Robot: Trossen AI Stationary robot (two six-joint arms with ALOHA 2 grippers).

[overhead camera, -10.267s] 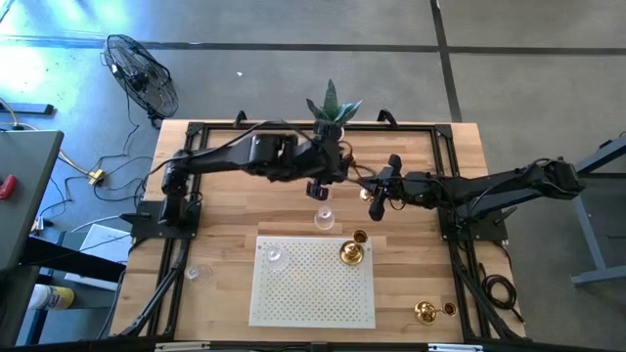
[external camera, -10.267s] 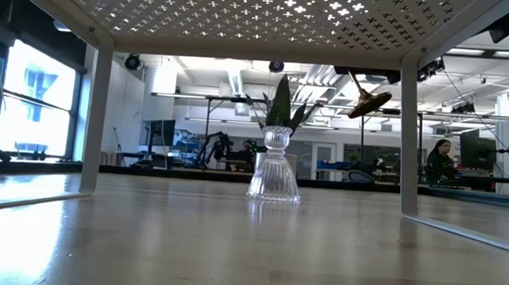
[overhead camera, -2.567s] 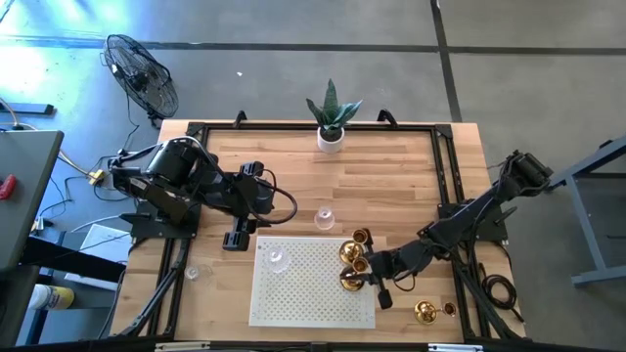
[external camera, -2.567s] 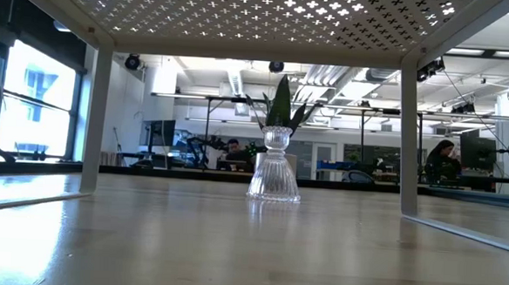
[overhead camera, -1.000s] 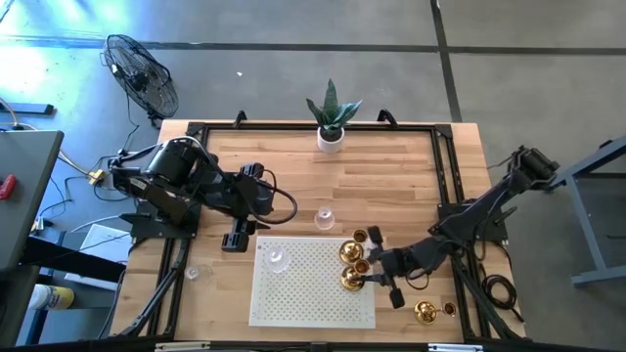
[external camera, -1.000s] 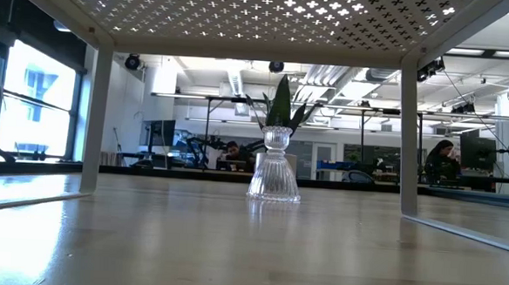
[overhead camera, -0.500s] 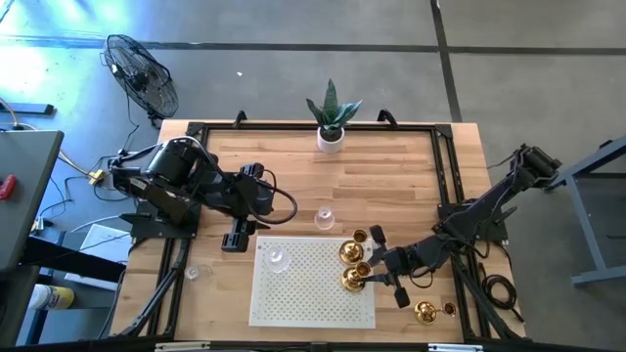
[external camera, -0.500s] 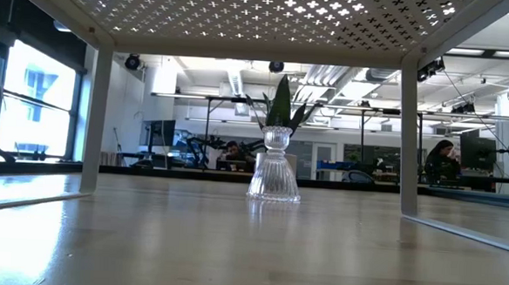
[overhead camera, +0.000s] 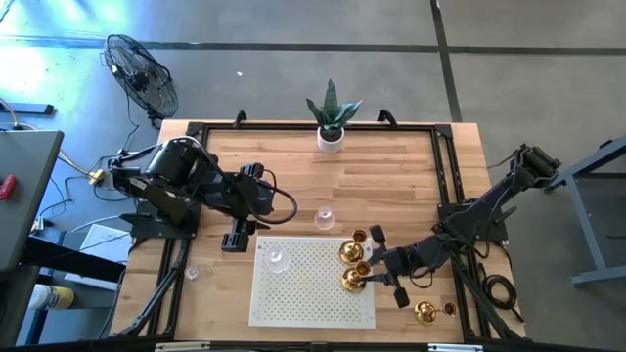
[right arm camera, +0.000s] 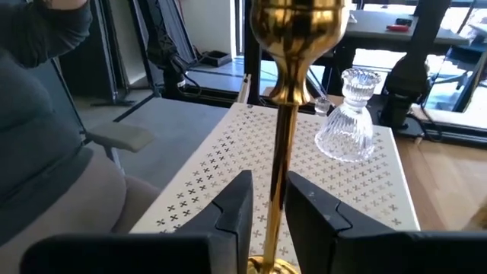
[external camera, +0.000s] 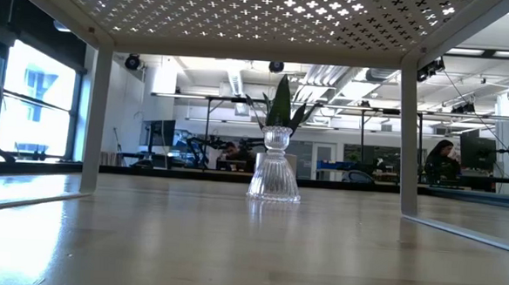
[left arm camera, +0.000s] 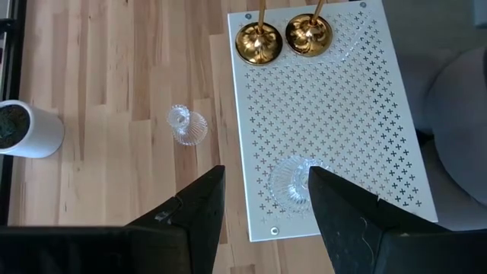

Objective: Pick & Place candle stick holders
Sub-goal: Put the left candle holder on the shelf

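On the white perforated rack (overhead camera: 303,293), the right pincer (right arm camera: 265,204) stands slightly open round the thin stem of a brass candle stick holder (right arm camera: 293,91), apparently setting it upright at the rack's 3 o'clock edge, touching or just beside a second brass holder (overhead camera: 350,254) already standing there. A clear glass holder (overhead camera: 276,258) stands near the rack's 10 o'clock corner. Off the rack, a third brass holder (overhead camera: 424,313) waits on the wooden surface (overhead camera: 391,186) toward 4 o'clock, and another glass holder (overhead camera: 324,218) stands just beyond the rack at 12 o'clock. The left pincer (left arm camera: 262,202) hovers with fingers apart at 9 o'clock, idle. Farthest back, a potted plant (overhead camera: 332,122) sits at the surface's 12 o'clock edge.
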